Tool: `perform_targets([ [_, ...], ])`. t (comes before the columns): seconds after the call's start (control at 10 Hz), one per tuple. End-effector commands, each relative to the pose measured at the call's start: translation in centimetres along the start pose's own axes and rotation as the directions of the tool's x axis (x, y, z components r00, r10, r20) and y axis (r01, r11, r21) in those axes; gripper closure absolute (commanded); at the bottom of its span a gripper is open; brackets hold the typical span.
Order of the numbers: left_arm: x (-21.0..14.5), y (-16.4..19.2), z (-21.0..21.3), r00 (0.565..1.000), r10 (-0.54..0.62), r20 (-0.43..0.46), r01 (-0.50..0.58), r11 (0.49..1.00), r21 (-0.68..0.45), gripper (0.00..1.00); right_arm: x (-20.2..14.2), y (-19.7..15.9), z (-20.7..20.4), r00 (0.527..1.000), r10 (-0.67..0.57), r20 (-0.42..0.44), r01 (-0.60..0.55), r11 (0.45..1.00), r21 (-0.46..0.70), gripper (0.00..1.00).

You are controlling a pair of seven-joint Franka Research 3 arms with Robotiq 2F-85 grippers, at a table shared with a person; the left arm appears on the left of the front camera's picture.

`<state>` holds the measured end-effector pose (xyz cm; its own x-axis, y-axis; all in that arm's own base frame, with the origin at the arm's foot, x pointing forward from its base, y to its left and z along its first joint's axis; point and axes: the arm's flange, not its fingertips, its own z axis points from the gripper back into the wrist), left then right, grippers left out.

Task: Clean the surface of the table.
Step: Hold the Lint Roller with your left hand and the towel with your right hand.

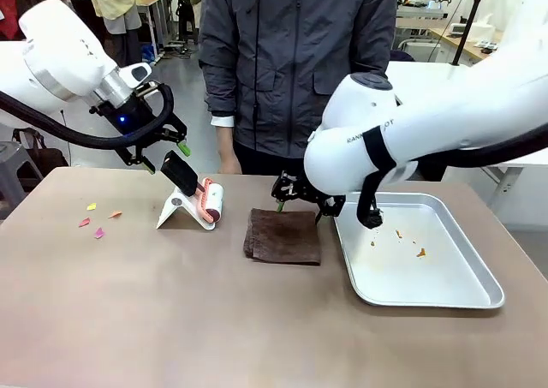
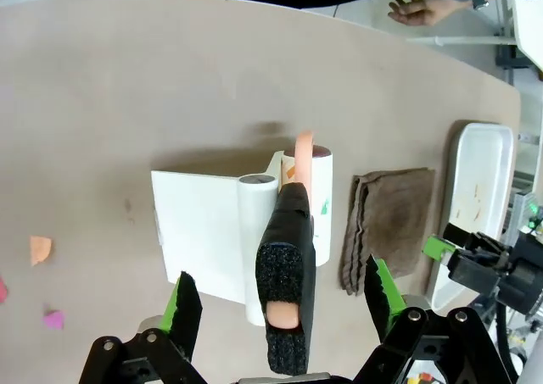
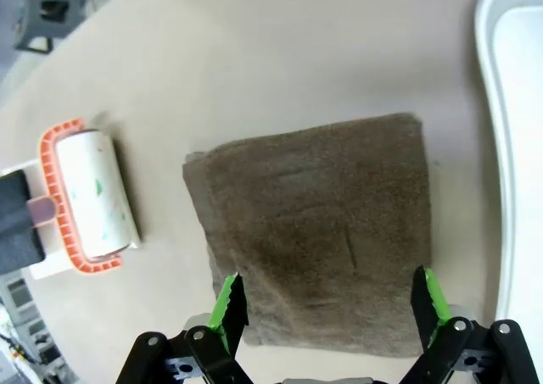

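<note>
Bare brownish-tan surface of the table [image 1: 257,337] occupies the 6 o'clock sector of the front view, closest to the camera. At the table centre lies a folded brown cloth [image 1: 282,236], flat on the top. At 3 o'clock from the cloth, just beside it, sits a shiny metal tray [image 1: 428,302] containing a few small orange crumbs [image 1: 419,253]. At 10 o'clock from the cloth stands a lint roller [image 1: 210,201] with an orange frame, resting on a white stand [image 1: 175,210]; its black handle [image 1: 180,172] rises toward 11 o'clock. Well apart at 9 o'clock, several coloured paper scraps [image 1: 99,232] lie loose on the table. Left gripper [image 1: 167,158]: jaws spread wide, positioned at the upper end of the handle. In the left wrist view the left gripper [image 2: 282,299] straddles the handle [image 2: 284,257], with a visible gap between each green pad and the handle. Right gripper [image 1: 300,206]: jaws spread wide, holding nothing, located at the cloth's 12 o'clock edge. In the right wrist view the right gripper [image 3: 329,303] hangs over the cloth [image 3: 331,223], both fingers within the cloth's width; contact cannot be determined. A person [image 1: 295,62] in a dark jacket stands at the 12 o'clock side of the table, one hand [image 1: 228,161] hanging at the table edge.
</note>
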<state>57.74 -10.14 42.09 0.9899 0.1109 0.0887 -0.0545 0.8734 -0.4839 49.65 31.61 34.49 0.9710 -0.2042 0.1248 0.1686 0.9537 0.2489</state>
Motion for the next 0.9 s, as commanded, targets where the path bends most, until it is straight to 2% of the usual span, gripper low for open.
perform_targets([
  [0.0, -0.3, -0.3, -0.3, 0.999, -0.031, 0.009, 0.031, 0.999, 0.012, 0.00, 1.4, 1.5, -1.0, 0.999, -0.002, -0.032, -0.001, 0.995, -0.101, 0.00],
  [0.2, -0.7, -0.3, -0.5, 0.999, -0.043, 0.004, 0.043, 0.999, 0.005, 0.00, 1.8, 1.3, -1.4, 1.000, -0.005, -0.018, 0.001, 0.984, -0.177, 0.00],
  [0.5, -0.5, -0.1, -0.6, 0.999, -0.046, -0.003, 0.046, 0.999, 0.007, 0.00, 1.7, 0.8, -2.5, 0.998, 0.045, -0.048, -0.056, 0.969, -0.242, 0.00],
  [0.8, -0.7, 0.0, -0.7, 0.998, -0.061, -0.010, 0.061, 0.998, -0.006, 0.00, 1.8, 0.3, -3.6, 0.992, 0.079, -0.102, -0.097, 0.979, -0.179, 0.00],
])
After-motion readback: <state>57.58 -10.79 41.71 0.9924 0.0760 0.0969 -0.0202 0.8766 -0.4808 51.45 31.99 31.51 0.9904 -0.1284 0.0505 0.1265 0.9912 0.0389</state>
